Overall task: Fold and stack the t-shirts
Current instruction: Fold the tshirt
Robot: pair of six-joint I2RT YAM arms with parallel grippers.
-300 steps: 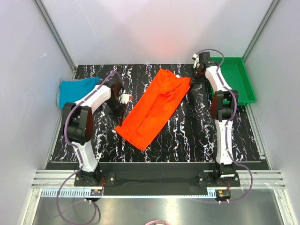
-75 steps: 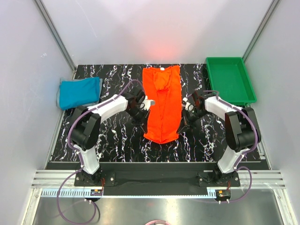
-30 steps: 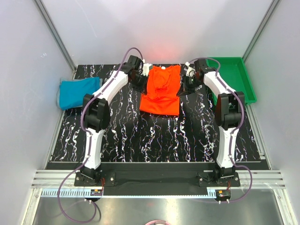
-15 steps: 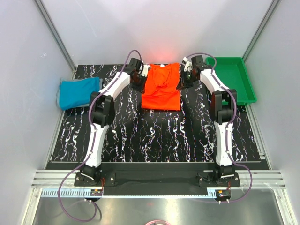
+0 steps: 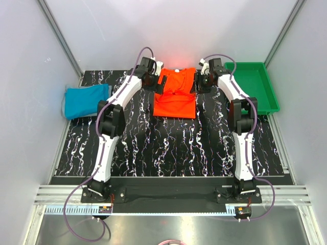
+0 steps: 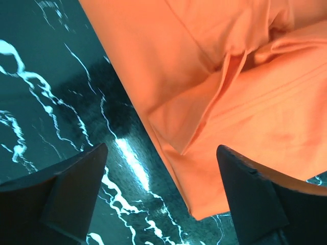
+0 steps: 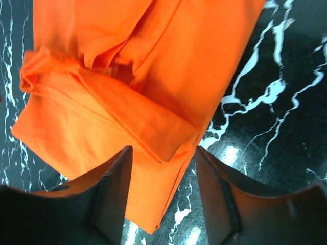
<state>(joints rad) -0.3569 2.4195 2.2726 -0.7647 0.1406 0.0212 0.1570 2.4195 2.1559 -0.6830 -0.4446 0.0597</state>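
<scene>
The orange-red t-shirt lies folded into a short rectangle at the back middle of the black marbled table. My left gripper is at the shirt's back left edge. In the left wrist view it stands wide open over the shirt's folded edge. My right gripper is at the back right edge. Its wrist view shows it open, with a folded corner of the shirt lying loose between the fingers. The teal-blue t-shirt lies folded at the far left.
A green plastic tray stands at the back right, close beside the right arm. White walls with metal rails close in the table on the left, back and right. Both arms reach far across the table.
Both grippers, shut on the orange shirt's edges a second ago, have carried them a little further back and opened. The shirt now lies released in its fold.
</scene>
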